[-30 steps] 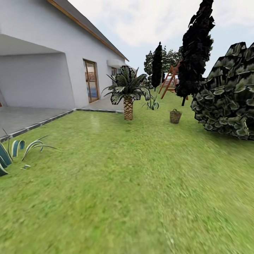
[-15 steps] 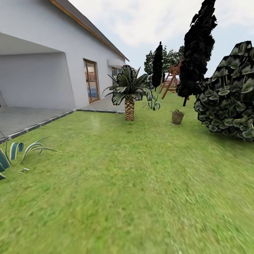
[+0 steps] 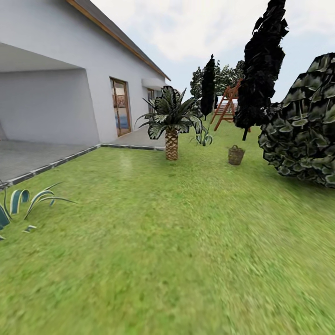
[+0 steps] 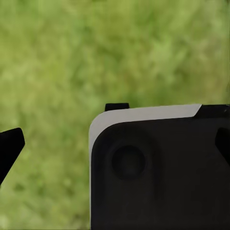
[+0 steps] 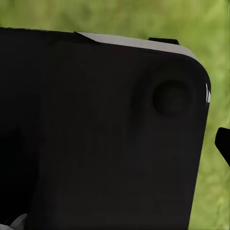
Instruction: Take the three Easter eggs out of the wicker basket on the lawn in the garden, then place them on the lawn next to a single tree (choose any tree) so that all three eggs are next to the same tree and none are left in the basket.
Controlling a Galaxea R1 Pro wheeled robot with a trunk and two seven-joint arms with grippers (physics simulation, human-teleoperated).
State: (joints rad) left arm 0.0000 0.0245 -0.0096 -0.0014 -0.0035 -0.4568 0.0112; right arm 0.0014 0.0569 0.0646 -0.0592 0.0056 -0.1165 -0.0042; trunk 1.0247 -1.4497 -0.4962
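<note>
A wide stretch of open lawn [image 3: 177, 242] runs ahead to the wicker basket [image 3: 236, 155], with nothing standing on the grass between. The short palm [image 3: 170, 122] rises well left of the basket, a small spiky plant [image 3: 203, 137] behind it. To the right, a dense dark-leaved crown [image 3: 304, 135] bulges low over the grass near the basket, and a black-leaved tree [image 3: 260, 70] stands behind. A striped-leaf plant [image 3: 21, 202] sits at the left edge, beside the paved patio [image 3: 37, 156].
</note>
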